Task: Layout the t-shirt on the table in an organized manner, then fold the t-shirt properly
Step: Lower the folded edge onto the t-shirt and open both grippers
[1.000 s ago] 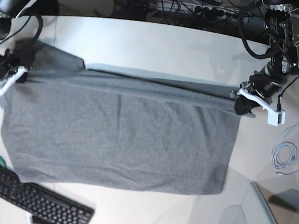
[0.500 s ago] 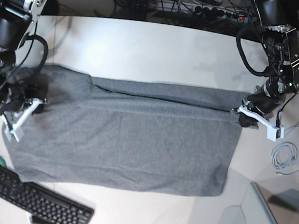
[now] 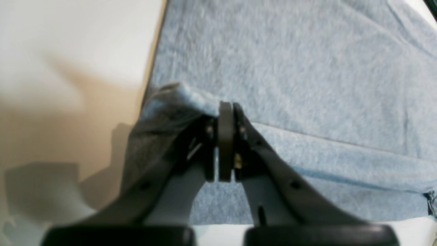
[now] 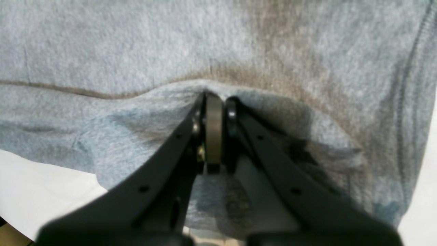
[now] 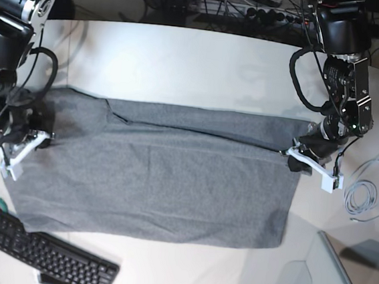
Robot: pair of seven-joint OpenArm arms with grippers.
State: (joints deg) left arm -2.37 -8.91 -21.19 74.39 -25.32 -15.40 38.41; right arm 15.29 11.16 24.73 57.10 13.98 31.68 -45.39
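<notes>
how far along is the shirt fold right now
Done: the t-shirt lies spread on the table. In hand: the left gripper and right gripper, both shut on its fabric, are folding one long edge over, leaving a layered band. Left: release, then the crosswise folds.

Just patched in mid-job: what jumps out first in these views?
A grey t-shirt spread wide across the white table dominates. Each end is pinched by a shut gripper: the left gripper at the base view's right, the right gripper at its left. A black keyboard lies at the near-left corner.
</notes>
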